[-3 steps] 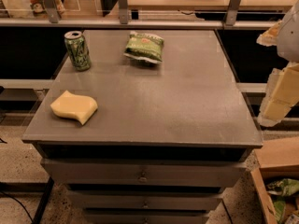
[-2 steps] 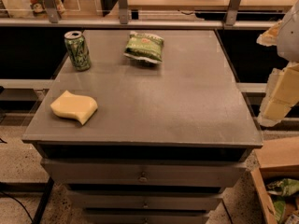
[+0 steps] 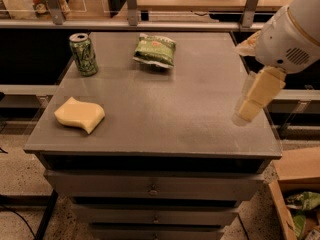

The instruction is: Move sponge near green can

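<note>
Yellow pincer (image 3: pixel 248 111) hangs above the table (image 3: pixel 165 119), right side.

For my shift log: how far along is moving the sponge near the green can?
Nothing done: the sponge lies front left, apart from the green can at back left. Underway: the hand hovers at the table's right edge, far from both. Left: grasp the sponge and set it by the can.

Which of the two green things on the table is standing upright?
The green can at the back left, silver rim up; the green snack bag right of it lies flat. The gripper hangs near the right edge of the table.
</note>
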Available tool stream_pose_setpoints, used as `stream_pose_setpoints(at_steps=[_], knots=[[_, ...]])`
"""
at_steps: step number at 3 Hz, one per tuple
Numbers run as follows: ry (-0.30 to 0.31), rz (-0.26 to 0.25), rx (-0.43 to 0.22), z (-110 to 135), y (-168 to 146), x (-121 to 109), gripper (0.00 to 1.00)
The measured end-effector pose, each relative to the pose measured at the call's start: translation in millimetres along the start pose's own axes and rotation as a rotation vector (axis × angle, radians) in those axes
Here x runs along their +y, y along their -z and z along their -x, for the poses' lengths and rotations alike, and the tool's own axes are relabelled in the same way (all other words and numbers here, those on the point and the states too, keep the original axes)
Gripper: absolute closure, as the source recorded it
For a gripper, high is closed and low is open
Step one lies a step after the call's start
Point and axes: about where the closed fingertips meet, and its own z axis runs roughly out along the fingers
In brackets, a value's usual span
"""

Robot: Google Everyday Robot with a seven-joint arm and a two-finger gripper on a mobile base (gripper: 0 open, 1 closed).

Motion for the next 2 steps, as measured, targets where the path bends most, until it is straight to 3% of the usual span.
stream_pose_setpoints(at_steps=[1, 2], knots=[[0.045, 0.087, -0.203, 64.1, -34.0, -6.7, 0.0], [0.045, 0.087, -0.203, 64.1, -34.0, -6.7, 0.0]])
